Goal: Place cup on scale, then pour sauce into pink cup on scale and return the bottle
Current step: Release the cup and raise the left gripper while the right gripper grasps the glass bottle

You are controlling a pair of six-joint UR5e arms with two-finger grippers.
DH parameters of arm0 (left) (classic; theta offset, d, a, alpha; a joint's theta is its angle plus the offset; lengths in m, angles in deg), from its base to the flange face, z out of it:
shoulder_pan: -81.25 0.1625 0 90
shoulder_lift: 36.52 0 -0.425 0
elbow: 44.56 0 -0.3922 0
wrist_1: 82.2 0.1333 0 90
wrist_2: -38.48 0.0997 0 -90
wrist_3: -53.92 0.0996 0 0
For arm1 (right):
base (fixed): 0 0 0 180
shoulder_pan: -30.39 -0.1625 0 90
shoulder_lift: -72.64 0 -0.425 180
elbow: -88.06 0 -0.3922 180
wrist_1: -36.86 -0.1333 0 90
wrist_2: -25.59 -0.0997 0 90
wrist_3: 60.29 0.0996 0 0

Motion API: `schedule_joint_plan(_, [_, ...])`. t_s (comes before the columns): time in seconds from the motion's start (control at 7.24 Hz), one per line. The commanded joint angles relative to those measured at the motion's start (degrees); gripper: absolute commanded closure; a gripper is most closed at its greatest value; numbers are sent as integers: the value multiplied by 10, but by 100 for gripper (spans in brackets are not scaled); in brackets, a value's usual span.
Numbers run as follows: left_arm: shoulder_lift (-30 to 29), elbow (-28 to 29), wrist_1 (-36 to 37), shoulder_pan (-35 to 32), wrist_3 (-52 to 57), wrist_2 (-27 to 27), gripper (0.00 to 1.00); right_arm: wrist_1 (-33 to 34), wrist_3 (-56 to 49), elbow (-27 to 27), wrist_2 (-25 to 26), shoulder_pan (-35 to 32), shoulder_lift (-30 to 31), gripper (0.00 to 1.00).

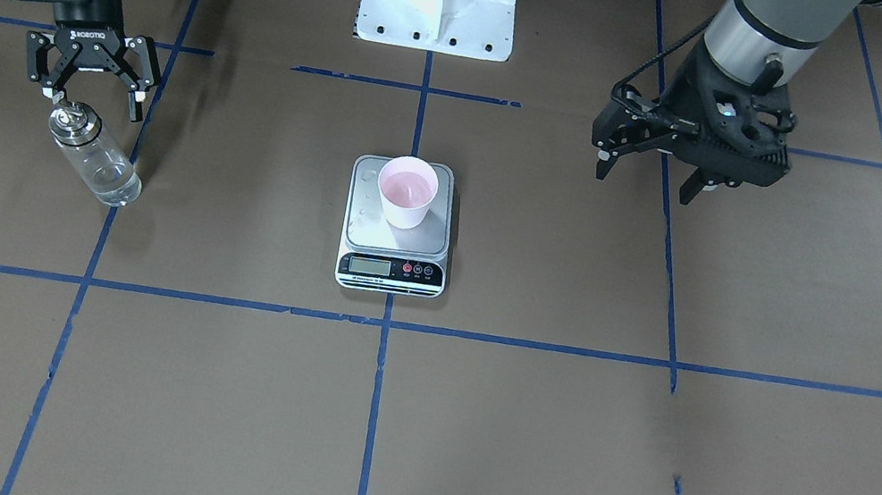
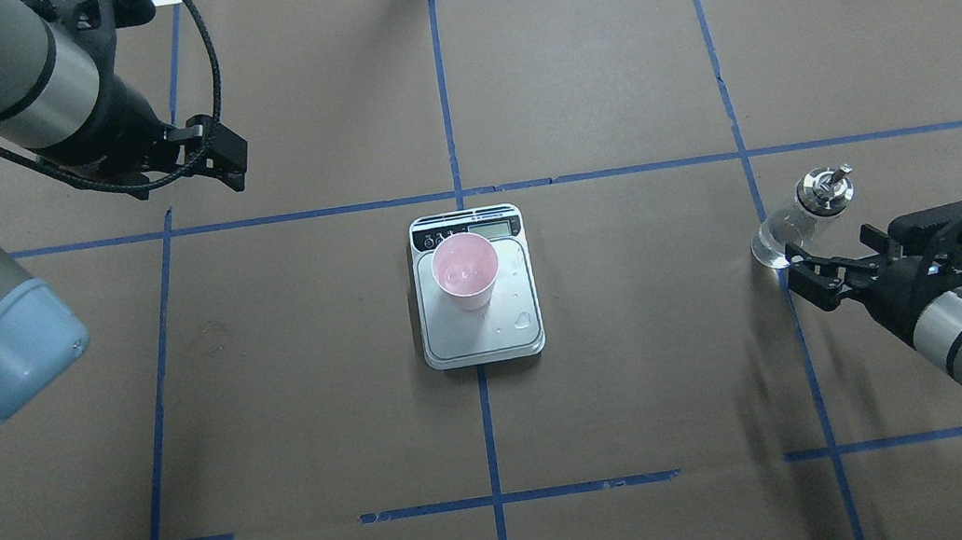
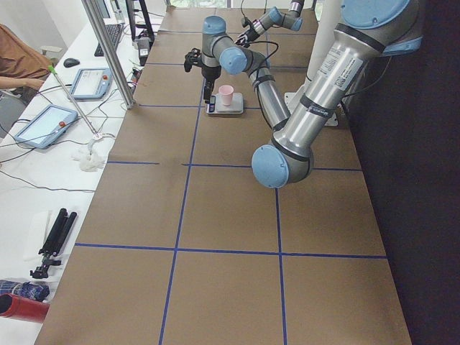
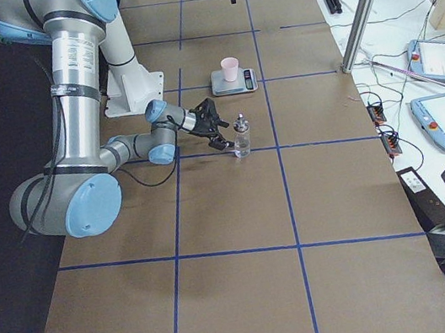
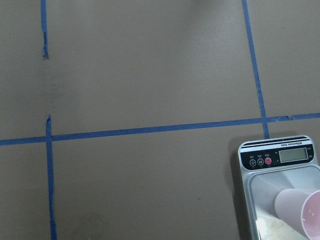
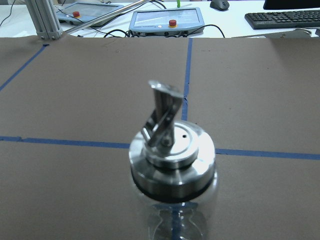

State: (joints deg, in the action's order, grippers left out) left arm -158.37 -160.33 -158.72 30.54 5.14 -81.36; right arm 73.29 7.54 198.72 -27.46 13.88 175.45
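Note:
The pink cup (image 1: 406, 192) stands upright on the silver scale (image 1: 393, 264) at the table's middle; both also show in the overhead view, cup (image 2: 465, 272) and scale (image 2: 483, 337). The clear glass bottle (image 1: 94, 157) with its silver pourer cap stands free on the table, and also shows in the overhead view (image 2: 798, 218). My right gripper (image 1: 94, 103) is open just behind the bottle's cap and holds nothing. The right wrist view shows the cap (image 6: 172, 150) close up. My left gripper (image 1: 646, 178) is open and empty, raised off to the scale's side.
A white robot base plate (image 1: 438, 7) stands behind the scale. Small droplets lie on the scale's platform (image 2: 524, 320). Blue tape lines cross the brown table. Tablets and a keyboard lie beyond the far edge (image 6: 167, 20).

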Motion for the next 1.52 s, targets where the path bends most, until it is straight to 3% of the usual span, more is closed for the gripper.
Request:
schedule_joint_plan(0.0, [4,0,0,-3,9,0,0,-9,-35,-42,28,2,-34,0])
schedule_joint_plan(1.38, [5,5,-2,-3,9,3,0,-14,-40,-83,52,1,-45,0])
